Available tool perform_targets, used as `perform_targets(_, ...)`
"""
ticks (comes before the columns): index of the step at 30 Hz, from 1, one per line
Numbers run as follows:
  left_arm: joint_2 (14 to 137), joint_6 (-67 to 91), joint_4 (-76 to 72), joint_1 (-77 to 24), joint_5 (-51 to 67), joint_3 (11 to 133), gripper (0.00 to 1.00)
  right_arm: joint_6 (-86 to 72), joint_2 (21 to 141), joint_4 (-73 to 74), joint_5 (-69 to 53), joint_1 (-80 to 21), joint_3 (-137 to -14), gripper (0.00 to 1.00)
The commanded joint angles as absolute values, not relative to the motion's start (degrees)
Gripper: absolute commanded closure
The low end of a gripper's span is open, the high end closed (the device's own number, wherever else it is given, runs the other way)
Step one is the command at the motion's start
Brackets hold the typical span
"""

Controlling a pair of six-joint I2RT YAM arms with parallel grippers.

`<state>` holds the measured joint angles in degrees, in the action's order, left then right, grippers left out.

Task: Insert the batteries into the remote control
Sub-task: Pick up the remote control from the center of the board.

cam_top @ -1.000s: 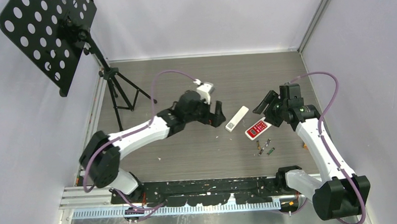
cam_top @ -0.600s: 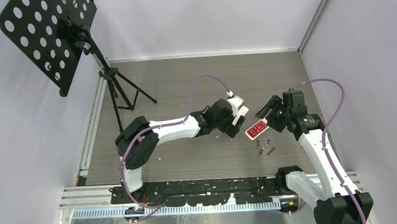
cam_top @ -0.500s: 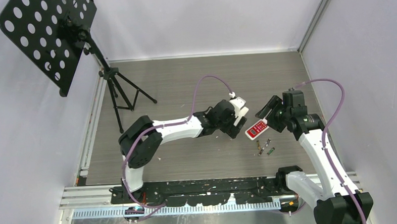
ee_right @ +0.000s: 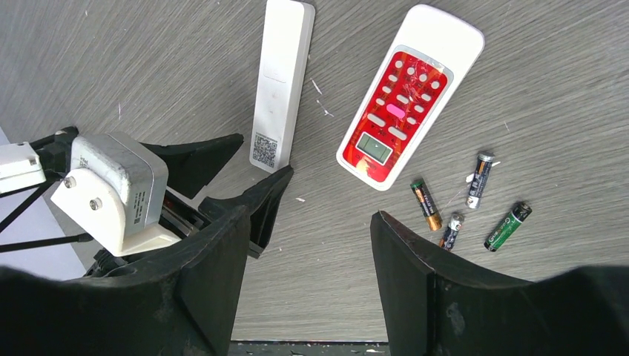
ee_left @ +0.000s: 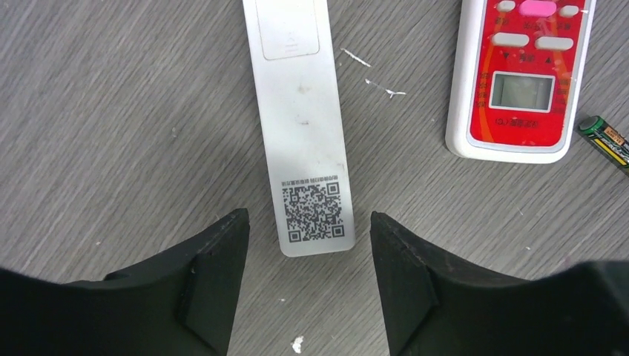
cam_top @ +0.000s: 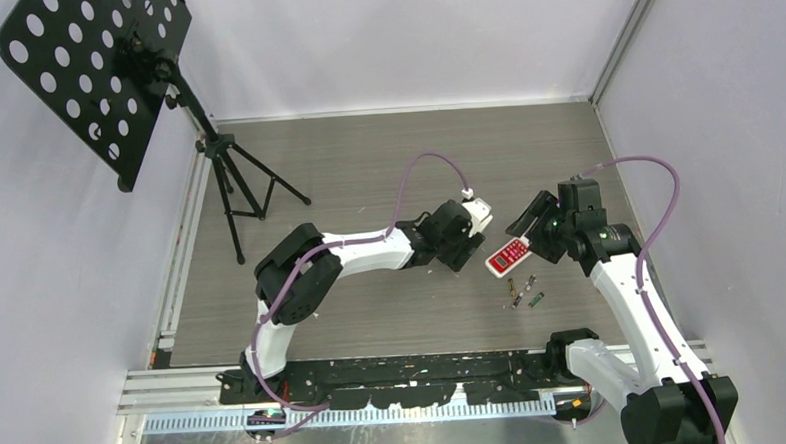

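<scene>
A slim white remote (ee_left: 300,111) lies back up, a QR label at its near end. My left gripper (ee_left: 308,216) is open, one finger on each side of that end, not touching it. From above, the left gripper (cam_top: 467,241) hides most of this remote. Just to the right lies a red-and-white remote (cam_top: 508,255) with its buttons and small screen facing up (ee_right: 408,96). Several small batteries (ee_right: 426,204) lie loose on the table beside it (cam_top: 524,291). My right gripper (ee_right: 308,219) hovers open and empty above the red remote (cam_top: 529,228).
A black perforated music stand (cam_top: 92,75) on a tripod (cam_top: 240,194) occupies the far left. Pale walls close in the table at the back and on both sides. A few white crumbs (ee_left: 297,343) dot the wood-grain surface (cam_top: 373,303).
My left arm has swung right and down to the white remote's near end, and its jaws have narrowed. The right arm has barely shifted. Remotes and batteries lie as before.
</scene>
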<state>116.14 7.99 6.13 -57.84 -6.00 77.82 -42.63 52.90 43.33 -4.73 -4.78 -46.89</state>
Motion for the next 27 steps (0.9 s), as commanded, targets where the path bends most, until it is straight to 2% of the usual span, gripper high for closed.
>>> perform_targets(1, 116.97, 5.35, 6.78, -57.73, -6.56, 81.49, 0.4, -42.91, 52.99, 42.19, -3.39, -5.01, -47.66, 0.35)
perform_targets(17, 119.67, 7.09, 7.11, -55.69, -1.78, 83.24, 0.61, -45.51, 50.31, 42.21, -3.37, -5.01, -49.04, 0.35)
perform_targets(19, 119.56, 6.95, 7.61, -55.63, -1.18, 83.51, 0.73, -45.75, 50.4, 42.38, -3.49, -5.01, -49.11, 0.35)
perform_targets(21, 119.41, 6.83, 9.4, -55.44, -0.55, 84.49, 0.96, -45.74, 50.61, 42.92, -3.93, -5.01, -49.34, 0.35)
perform_targets(22, 119.05, 6.78, 10.45, -55.39, -0.42, 84.76, 1.0, -45.59, 50.69, 43.22, -3.96, -5.01, -49.51, 0.35)
perform_targets(27, 112.51, 4.0, 12.25, -53.88, 2.03, 82.66, 1.0, -44.86, 50.83, 43.27, -4.86, -5.01, -49.75, 0.33)
